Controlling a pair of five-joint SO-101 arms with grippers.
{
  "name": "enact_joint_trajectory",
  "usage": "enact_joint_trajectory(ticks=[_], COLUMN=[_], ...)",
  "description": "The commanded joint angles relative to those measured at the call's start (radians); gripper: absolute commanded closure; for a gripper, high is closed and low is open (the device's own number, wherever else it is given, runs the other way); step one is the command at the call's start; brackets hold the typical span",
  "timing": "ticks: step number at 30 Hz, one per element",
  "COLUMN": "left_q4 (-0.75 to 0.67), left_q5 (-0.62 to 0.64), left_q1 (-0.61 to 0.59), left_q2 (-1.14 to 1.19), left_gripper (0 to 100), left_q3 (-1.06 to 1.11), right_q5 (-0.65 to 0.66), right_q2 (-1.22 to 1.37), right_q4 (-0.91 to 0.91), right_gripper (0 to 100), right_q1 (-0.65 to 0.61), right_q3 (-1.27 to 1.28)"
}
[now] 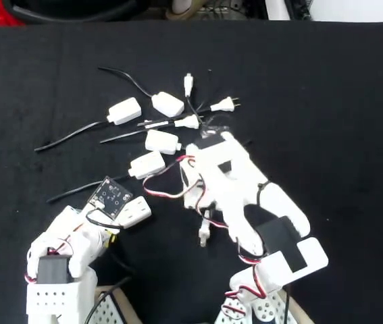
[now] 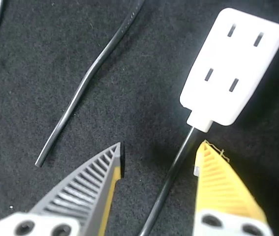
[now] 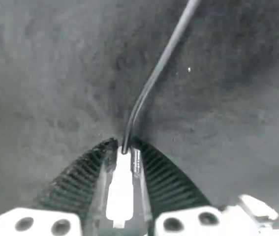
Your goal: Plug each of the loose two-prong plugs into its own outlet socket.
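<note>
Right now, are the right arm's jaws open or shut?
Shut: the right gripper has its jaws pressed on both sides of a small white plastic plug, thin black cord trailing out.

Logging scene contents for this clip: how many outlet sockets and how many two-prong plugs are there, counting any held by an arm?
Outlet sockets: 5
Loose plugs: 3
Held plug, in the right gripper: 1
Total: 9

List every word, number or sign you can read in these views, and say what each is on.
None: no readable text.
The outlet socket shows four slots and no print.
The plug in the right gripper is plain white.
Any marks on the circuit board are too small to read.
</note>
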Motion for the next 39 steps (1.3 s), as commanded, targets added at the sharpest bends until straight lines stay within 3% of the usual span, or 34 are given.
enact_joint_trajectory(ticks=[1,4,9,11,18,23,27,32,39], left_q4=[0.006,0.006,0.006,0.006,0.006,0.006,0.006,0.006,0.006], left_q5=[-0.012,-0.012,-0.012,-0.012,-0.014,-0.014,-0.014,-0.014,-0.014], left_q1=[0.001,0.001,0.001,0.001,0.001,0.001,0.001,0.001,0.001], left_q2=[0.002,0.002,0.002,0.002,0.002,0.002,0.002,0.002,0.002], left_gripper=[76,76,76,76,76,76,76,76,76], left_q3=[0.008,0.008,0.008,0.008,0.008,0.008,0.008,0.008,0.008], right_q5=[0.207,0.505,1.203,1.335,1.458,1.468,1.470,1.485,1.524], right_q2=[-0.007,0.001,0.036,0.071,0.217,0.260,0.265,0.268,0.269], right_q4=[0.087,0.081,0.003,-0.025,-0.037,-0.012,0.112,0.275,0.287], right_gripper=[98.8,98.7,98.7,98.7,97.8,81.2,72.1,72.0,72.0], right_q1=[0.058,0.127,0.176,0.173,0.175,0.172,0.173,0.163,0.166], right_q3=[-0.140,-0.222,-0.272,-0.248,-0.219,-0.223,-0.302,-0.394,-0.390])
